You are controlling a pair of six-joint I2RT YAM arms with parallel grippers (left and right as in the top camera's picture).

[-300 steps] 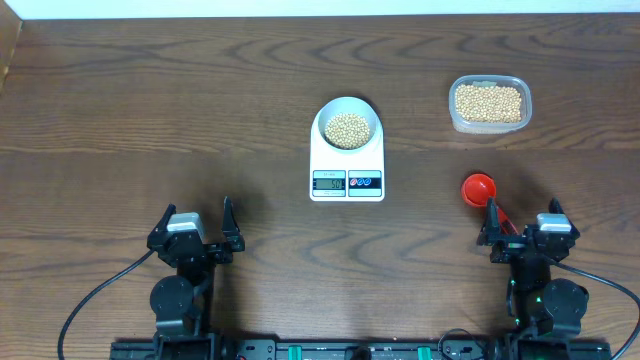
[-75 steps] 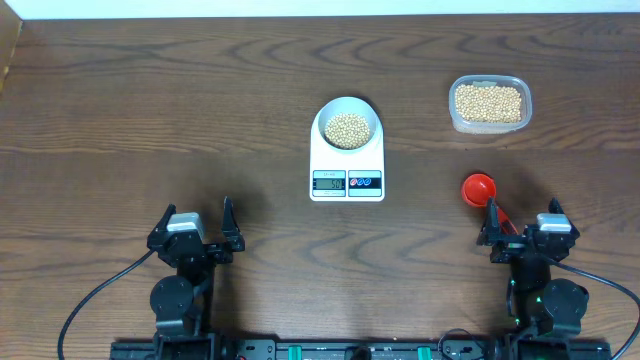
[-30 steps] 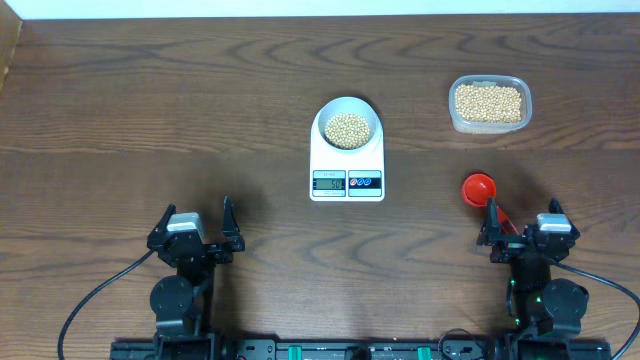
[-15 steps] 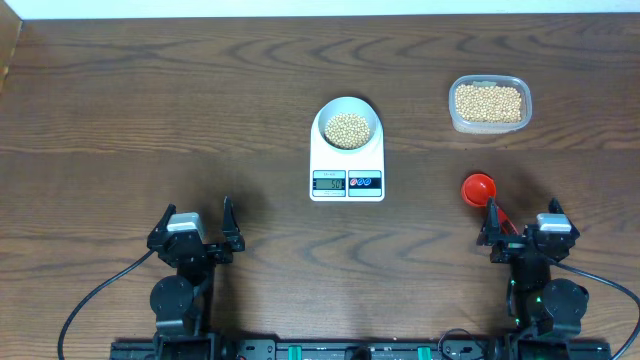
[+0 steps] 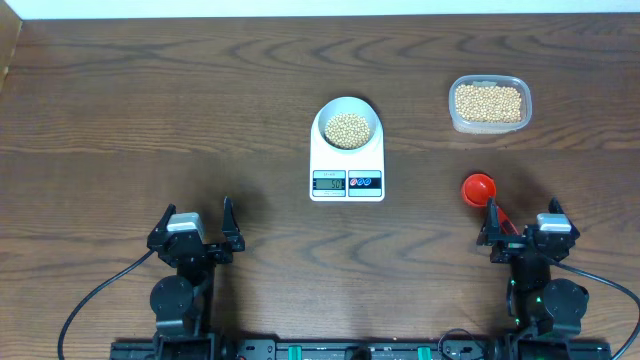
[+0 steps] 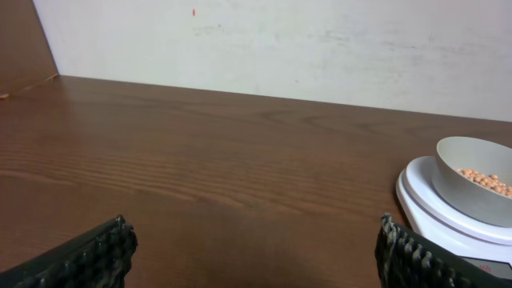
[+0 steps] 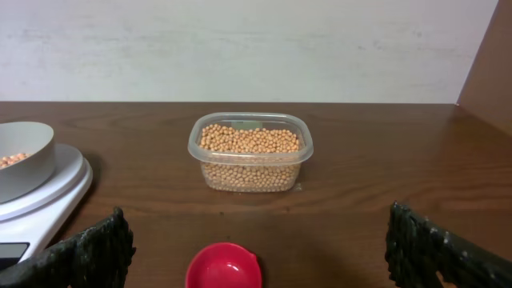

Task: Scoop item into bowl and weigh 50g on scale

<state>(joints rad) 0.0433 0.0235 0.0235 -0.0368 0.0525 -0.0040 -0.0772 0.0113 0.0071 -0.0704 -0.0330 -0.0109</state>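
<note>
Red scoop (image 5: 478,187) lies just ahead of the right gripper (image 5: 520,215), handle pointing back toward it, so the right arm is nearer. Right and left gripper (image 5: 196,212) gape wide, empty. Beans (image 5: 347,130) sit in bowl (image 5: 347,101) on scale (image 5: 320,165); display too small to read.

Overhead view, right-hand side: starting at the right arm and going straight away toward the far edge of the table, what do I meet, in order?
right pincer, open → red scoop, its handle pointing back toward the pincer → clear tub filled with beans
</note>
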